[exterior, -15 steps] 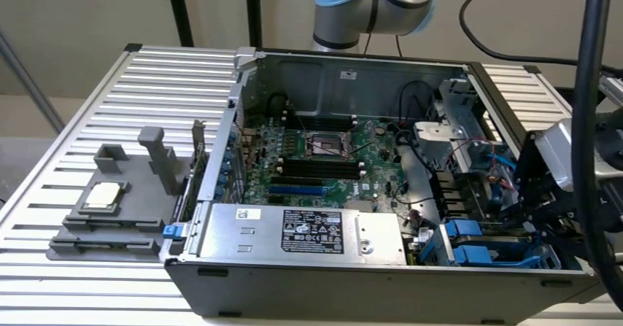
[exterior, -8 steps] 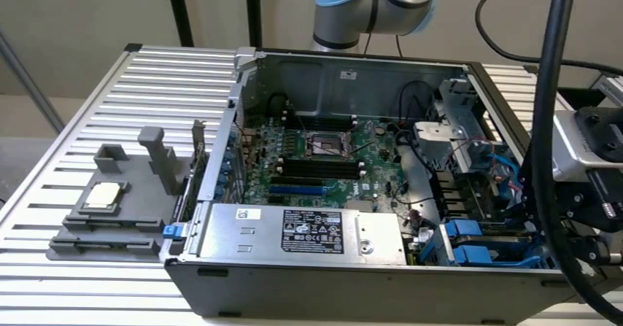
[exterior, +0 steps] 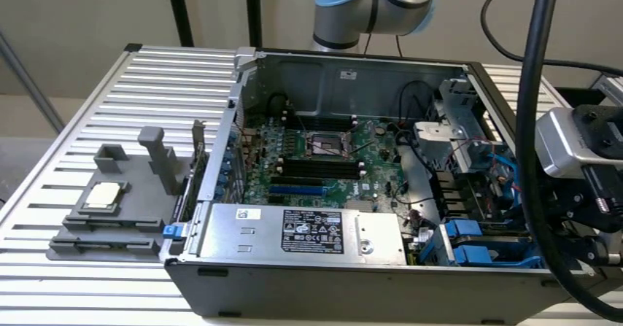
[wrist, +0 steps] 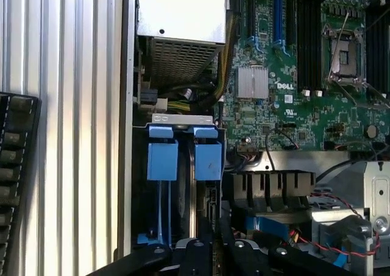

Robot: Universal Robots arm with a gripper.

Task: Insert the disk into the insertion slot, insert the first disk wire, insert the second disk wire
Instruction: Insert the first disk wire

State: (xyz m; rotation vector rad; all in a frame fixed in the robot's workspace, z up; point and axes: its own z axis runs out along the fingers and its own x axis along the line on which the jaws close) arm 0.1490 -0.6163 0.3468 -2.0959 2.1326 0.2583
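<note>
I take the narrow silver strip (wrist: 193,191) standing on edge between two blue rails for the silver metal hard disk in its bright blue plastic carrier frame. Its label and broad faces are hidden, so this is a judgement. On that reading the disk is already seated in the boxy blue-grey plastic insertion slot (wrist: 163,160), just behind the slot's two blue latch tabs.

The disk's long axis runs down the length of the slot, from the latch tabs towards my gripper (wrist: 214,245), parallel with the case wall beside it. It stands on its thin edge, not flat.

I would expect the disk to be dense for its size, rigid, smooth on its metal sides and easily harmed by a knock. The blue carrier is the place to take hold or press, squarely at its end, never on the label face or circuit side.

My gripper hangs over the far end of the slot with its black fingers drawn together. Something thin is most likely held between them, though I can't make it out.

The silver perforated power-supply box (wrist: 180,14) sits just beyond the latch tabs, and the green motherboard (wrist: 292,75) lies beside the slot. In the exterior view the slot is in the near corner of the open grey computer case (exterior: 370,282), at that view's right. The case stands on the slatted metal counter (exterior: 98,122).
</note>
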